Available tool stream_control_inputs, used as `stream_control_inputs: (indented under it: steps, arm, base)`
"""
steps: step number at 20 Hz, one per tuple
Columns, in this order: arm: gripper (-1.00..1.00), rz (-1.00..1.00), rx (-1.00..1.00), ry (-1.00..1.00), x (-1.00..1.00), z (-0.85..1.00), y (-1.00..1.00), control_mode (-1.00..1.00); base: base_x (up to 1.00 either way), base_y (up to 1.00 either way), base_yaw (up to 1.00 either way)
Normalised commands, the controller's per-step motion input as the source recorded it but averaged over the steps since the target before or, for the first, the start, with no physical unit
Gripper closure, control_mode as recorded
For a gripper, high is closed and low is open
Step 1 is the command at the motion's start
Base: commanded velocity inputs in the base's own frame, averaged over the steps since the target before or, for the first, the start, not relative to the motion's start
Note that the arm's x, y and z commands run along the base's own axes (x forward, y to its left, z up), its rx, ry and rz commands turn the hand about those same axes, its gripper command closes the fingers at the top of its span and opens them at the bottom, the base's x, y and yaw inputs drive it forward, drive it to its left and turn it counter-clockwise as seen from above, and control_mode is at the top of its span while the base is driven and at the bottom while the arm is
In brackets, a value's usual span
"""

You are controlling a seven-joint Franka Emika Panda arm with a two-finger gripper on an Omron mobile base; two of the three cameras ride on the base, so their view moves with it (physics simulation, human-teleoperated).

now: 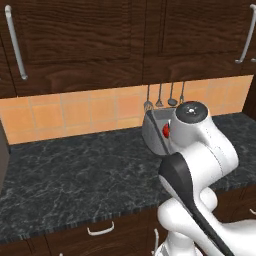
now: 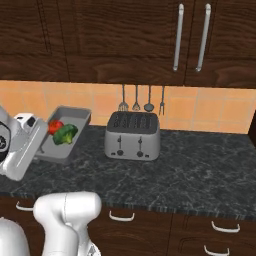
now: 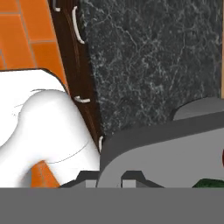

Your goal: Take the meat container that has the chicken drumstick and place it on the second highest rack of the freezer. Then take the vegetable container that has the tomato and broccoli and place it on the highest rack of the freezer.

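**Right base view: tray with tomato and broccoli held tilted above the counter**

Right base view showed the grey tray [image 2: 75, 120] lifted off the black counter [image 2: 200, 170] at the left, beside the toaster [image 2: 132, 135]. Its long axis ran from the near left, where the white hand met its rim, up and away toward the tiled wall. It was tilted, open face turned toward the camera. The tomato [image 2: 55, 126] lay against the broccoli [image 2: 66, 134] in the tray's middle, the broccoli on the near right side.

From the left base view the tray [image 1: 156, 131] stood nearly edge-on behind the arm, with the tomato [image 1: 166, 131] peeking red past its rim.

In the hand view the gripper [image 3: 110, 178] was pinched on the tray's rim [image 3: 162, 140], jaws nearly together, with a sliver of broccoli [image 3: 209, 183] at the lower right.
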Motion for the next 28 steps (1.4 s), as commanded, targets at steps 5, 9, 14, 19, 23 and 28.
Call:
stream_control_inputs:
  steps: [5, 9, 14, 19, 23, 28]
  arm:
    - [1.00, 0.11, 0.00, 0.11, -0.42, 0.77, -0.03, -1.00]
    - [1.00, 0.13, 0.00, 0.04, -0.56, 0.07, 0.07, -1.00]
    - [1.00, 0.02, 0.00, 0.00, -0.06, -0.02, 0.02, 1.00]
    - [1.00, 0.00, 0.00, 0.00, 0.00, 0.00, 0.00, 1.00]
    - [1.00, 0.00, 0.00, 0.00, 0.00, 0.00, 0.00, 1.00]
    - [1.00, 0.00, 0.00, 0.00, 0.00, 0.00, 0.00, 1.00]
  base:
    - [0.00, 0.00, 0.00]
    - [0.00, 0.00, 0.00]
    - [-0.58, -0.15, -0.02]
    - [-0.75, -0.39, -0.42]
    - [-0.33, -0.16, -0.70]
    - [-0.17, -0.37, -0.70]
